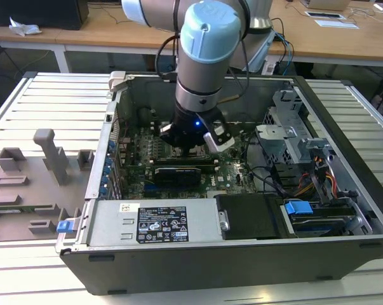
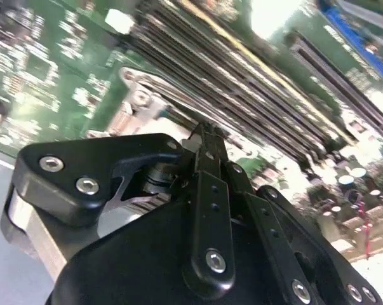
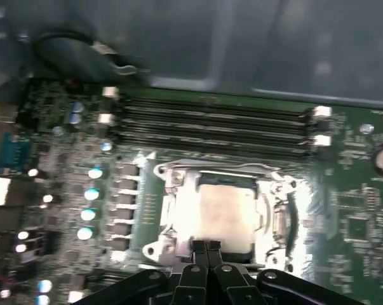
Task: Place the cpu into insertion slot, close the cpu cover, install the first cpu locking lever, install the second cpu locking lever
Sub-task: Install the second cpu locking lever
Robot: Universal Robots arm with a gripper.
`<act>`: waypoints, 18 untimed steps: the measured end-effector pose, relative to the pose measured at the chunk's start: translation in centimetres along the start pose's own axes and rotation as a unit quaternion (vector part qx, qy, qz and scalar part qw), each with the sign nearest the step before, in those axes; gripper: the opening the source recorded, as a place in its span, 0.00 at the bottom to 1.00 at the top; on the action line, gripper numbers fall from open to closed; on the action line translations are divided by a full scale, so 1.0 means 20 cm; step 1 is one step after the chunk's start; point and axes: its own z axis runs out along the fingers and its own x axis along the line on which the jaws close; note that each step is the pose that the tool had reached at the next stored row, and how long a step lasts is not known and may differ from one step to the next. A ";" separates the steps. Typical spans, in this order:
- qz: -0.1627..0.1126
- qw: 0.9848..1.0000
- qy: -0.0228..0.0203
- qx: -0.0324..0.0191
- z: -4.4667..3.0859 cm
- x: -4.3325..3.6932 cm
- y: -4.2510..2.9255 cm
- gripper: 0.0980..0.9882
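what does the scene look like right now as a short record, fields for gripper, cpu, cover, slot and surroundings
gripper: gripper shut, its tips at the near edge of the cpu cover, low over the motherboard
cpu: cpu lies flat in the insertion slot, pale metal top up
cover: appears down around the cpu, its cut-out centre showing the chip
memory slots: long dark memory slots run beside the socket
case: open computer case on a slatted table
arm: arm reaches down into the case
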 end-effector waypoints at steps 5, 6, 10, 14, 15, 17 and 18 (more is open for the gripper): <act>0.002 0.999 0.004 0.035 0.011 -0.062 0.070 0.01; 0.002 0.999 0.004 0.043 0.013 -0.067 0.081 0.01; 0.003 0.998 0.007 0.069 0.001 -0.076 0.143 0.01; 0.004 0.997 0.008 0.078 -0.084 -0.081 0.229 0.01; 0.004 0.997 0.008 0.078 -0.126 -0.080 0.238 0.01; 0.004 0.997 0.008 0.078 -0.171 -0.079 0.248 0.01; 0.004 0.997 0.008 0.078 -0.195 -0.078 0.252 0.01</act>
